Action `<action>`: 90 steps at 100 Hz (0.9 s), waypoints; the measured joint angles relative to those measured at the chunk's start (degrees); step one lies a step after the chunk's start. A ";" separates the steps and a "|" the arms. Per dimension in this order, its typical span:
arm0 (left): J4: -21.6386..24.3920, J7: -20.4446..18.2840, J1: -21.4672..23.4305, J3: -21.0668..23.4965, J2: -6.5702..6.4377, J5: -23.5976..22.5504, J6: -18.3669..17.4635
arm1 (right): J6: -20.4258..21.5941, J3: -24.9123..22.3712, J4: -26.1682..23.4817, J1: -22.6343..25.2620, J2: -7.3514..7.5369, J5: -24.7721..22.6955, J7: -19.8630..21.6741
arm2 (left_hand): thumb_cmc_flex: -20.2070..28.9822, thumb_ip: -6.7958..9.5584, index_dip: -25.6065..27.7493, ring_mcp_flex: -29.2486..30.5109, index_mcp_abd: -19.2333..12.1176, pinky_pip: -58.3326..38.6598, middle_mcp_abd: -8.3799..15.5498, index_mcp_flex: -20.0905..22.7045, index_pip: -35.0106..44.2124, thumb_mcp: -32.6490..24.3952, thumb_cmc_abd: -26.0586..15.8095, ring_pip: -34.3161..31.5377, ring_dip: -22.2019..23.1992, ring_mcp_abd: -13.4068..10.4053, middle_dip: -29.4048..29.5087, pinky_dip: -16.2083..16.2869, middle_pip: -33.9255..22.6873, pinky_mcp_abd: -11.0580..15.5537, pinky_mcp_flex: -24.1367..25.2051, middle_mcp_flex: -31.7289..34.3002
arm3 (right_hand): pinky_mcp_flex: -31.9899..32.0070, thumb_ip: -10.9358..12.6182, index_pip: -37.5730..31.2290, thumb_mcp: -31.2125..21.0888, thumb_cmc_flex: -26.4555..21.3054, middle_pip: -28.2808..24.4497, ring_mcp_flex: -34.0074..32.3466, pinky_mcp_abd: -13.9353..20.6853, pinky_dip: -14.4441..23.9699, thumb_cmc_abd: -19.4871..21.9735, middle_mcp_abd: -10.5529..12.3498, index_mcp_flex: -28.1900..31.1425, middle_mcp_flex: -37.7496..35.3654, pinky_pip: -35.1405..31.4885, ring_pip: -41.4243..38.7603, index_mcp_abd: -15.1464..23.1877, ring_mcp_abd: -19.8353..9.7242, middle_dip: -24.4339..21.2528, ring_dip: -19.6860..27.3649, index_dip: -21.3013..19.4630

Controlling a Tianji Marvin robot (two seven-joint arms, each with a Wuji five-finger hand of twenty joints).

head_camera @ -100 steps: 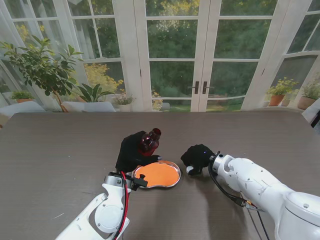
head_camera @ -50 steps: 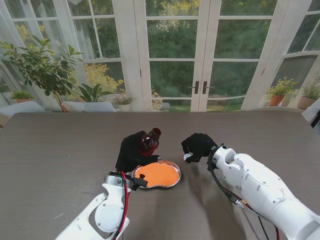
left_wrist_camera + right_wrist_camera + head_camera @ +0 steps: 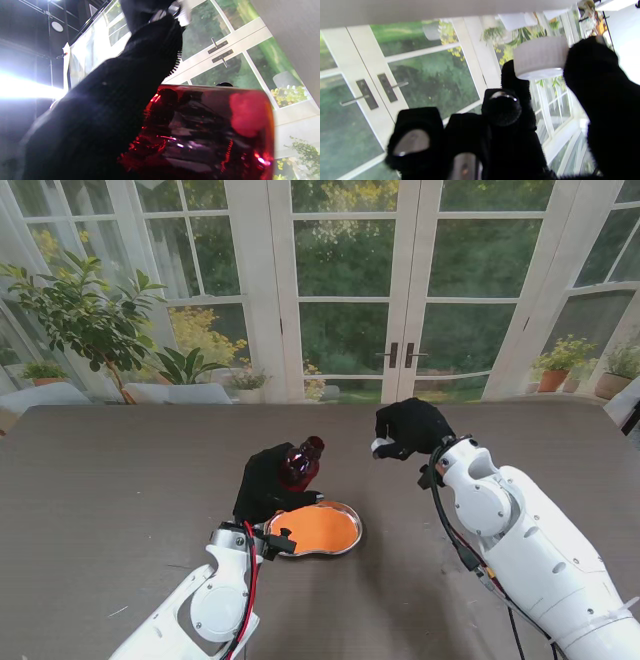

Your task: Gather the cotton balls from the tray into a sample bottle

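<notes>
- On the dark grey matte table (image 3: 120, 480), nearer to me than the middle, sits a shallow oval tray of shiny metal (image 3: 352, 520) with a flat orange inside; no cotton balls can be made out in it at this size.
- Just beyond the tray's far-left rim, the left hand (image 3: 265, 483) in a black knitted glove is closed around a dark red translucent sample bottle (image 3: 298, 463), tilted with its open neck pointing up and to the right.
- From the left wrist view, the bottle (image 3: 207, 132) looks glossy and rounded, with the fuzzy gloved fingers (image 3: 105, 112) wrapped along one side of it.
- Well apart from the tray, to the right and farther from me, the right hand (image 3: 408, 428), also gloved in black, is raised off the table.
- Its thumb and a finger pinch a small white ribbed plastic cap (image 3: 540, 58); the other fingers (image 3: 501, 110) curl loosely beside it.
- Behind the table stand white-framed glass doors (image 3: 400, 290) and a leafy potted plant (image 3: 85, 315).
</notes>
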State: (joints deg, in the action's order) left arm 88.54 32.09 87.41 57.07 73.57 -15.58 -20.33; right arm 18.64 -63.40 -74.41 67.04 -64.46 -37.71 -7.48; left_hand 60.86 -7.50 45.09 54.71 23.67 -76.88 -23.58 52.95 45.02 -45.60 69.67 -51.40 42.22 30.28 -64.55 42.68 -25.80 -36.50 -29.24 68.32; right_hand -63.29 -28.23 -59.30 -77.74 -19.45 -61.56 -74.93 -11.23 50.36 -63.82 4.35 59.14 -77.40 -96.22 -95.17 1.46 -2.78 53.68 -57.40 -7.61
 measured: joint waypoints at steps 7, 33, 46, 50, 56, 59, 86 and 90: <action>-0.12 -0.34 -0.11 -0.08 -0.02 0.15 0.16 | -0.85 -1.49 -2.89 0.77 0.02 0.80 0.75 | 0.00 0.00 0.00 0.00 0.00 0.00 0.00 0.00 0.00 -0.01 0.00 0.00 0.00 0.00 0.00 0.00 0.01 0.00 0.00 0.00 | 0.00 0.00 0.01 0.42 0.00 0.00 0.00 0.00 0.00 0.15 -0.03 0.00 0.00 -0.01 0.00 -0.02 0.02 0.01 0.00 -0.47; -0.19 -1.31 -0.23 -0.13 -0.19 0.51 1.13 | -2.75 -4.59 -12.28 2.82 0.14 4.54 3.14 | 0.00 0.00 0.00 0.00 0.00 0.00 0.00 0.00 0.00 -0.01 0.00 0.00 0.00 0.00 0.00 0.00 0.01 0.00 0.00 0.00 | 0.00 0.00 0.01 0.48 0.00 0.00 0.00 0.00 0.00 0.44 -0.06 0.00 0.00 -0.13 0.00 -0.09 0.04 0.03 0.00 -0.64; -0.60 -1.92 -0.66 -0.24 -0.23 1.10 1.45 | -3.08 -4.83 -15.68 3.34 0.15 5.76 3.75 | 0.00 0.00 0.00 0.00 0.00 0.00 0.00 0.00 0.00 -0.01 0.00 0.00 0.00 0.00 0.00 0.00 0.01 0.00 0.00 0.00 | 0.00 0.00 0.01 0.62 0.00 0.00 0.00 0.00 0.00 0.79 -0.09 0.00 0.00 -0.20 0.00 -0.14 0.04 0.03 0.00 -0.66; -0.71 -2.19 -0.82 -0.26 -0.25 1.19 1.54 | -3.07 -4.83 -16.51 3.47 0.15 6.17 4.09 | 0.00 0.00 0.00 0.00 0.00 0.00 0.00 0.00 0.00 -0.01 0.00 0.00 0.00 0.00 0.00 0.00 0.01 0.00 0.00 0.00 | 0.00 0.00 0.01 1.01 0.00 0.00 0.00 0.00 0.00 0.85 -0.09 0.00 0.00 -0.23 0.00 -0.14 0.05 0.03 0.00 -0.76; -0.84 -2.63 -1.04 -0.27 -0.30 1.34 1.72 | -3.01 -4.83 -17.64 3.68 0.15 6.89 4.74 | 0.00 0.00 0.00 0.00 0.00 0.00 0.00 0.00 0.00 -0.01 0.00 0.00 0.00 0.00 0.00 0.00 0.01 0.00 0.00 0.00 | 0.00 0.00 0.01 1.09 0.00 0.00 0.00 0.00 0.00 0.95 -0.09 0.00 0.00 -0.34 0.00 -0.14 0.05 0.03 0.00 -1.09; -0.87 -2.85 -1.12 -0.28 -0.33 1.40 1.83 | -2.98 -4.83 -18.22 3.81 0.17 7.32 5.19 | 0.00 0.00 0.00 0.00 0.00 0.00 0.00 0.00 0.00 -0.01 0.00 0.00 0.00 0.00 0.00 0.00 0.01 0.00 0.00 0.00 | 0.00 0.00 0.01 1.10 0.00 0.00 0.00 0.00 0.00 0.96 -0.09 0.00 0.00 -0.43 0.00 -0.14 0.05 0.03 0.00 -1.20; -0.93 -4.20 -1.71 -0.32 -0.65 1.59 2.24 | -2.31 -4.63 -21.65 5.38 0.21 10.52 7.01 | 0.00 0.00 0.00 0.00 0.00 0.00 0.00 0.00 0.00 -0.01 0.00 0.01 0.00 0.00 0.00 0.00 0.00 0.00 0.00 0.00 | 0.00 -0.01 0.01 1.28 0.00 0.00 0.00 0.00 0.00 1.53 -0.09 0.00 0.00 -0.44 0.00 -0.15 0.05 0.04 0.00 -1.29; -0.93 -4.39 -1.77 -0.33 -0.69 1.59 2.25 | -2.14 -4.53 -21.92 5.55 0.24 10.63 7.22 | 0.00 0.00 0.00 0.00 0.00 0.00 0.00 0.00 0.00 -0.01 0.00 0.01 0.00 0.00 0.00 0.00 0.00 0.00 0.00 0.00 | 0.00 -0.01 0.01 1.31 0.00 0.00 0.00 0.00 0.00 1.53 -0.10 0.00 0.00 -0.44 0.00 -0.15 0.05 0.04 0.00 -1.29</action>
State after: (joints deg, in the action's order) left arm 87.61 27.70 85.64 56.74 72.88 -13.98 -18.08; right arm 16.50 -67.93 -96.33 72.59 -64.22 -27.08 -0.26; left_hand 60.86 -7.50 45.08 54.71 23.67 -76.88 -23.58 52.95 45.02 -45.61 69.68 -51.39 42.22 30.28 -64.55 42.68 -25.79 -36.50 -29.24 68.32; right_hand -63.29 -28.24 -59.28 -76.43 -19.45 -61.56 -74.93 -11.23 50.36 -62.28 4.25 59.14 -77.40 -96.66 -95.17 1.31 -2.74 53.73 -57.40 -8.90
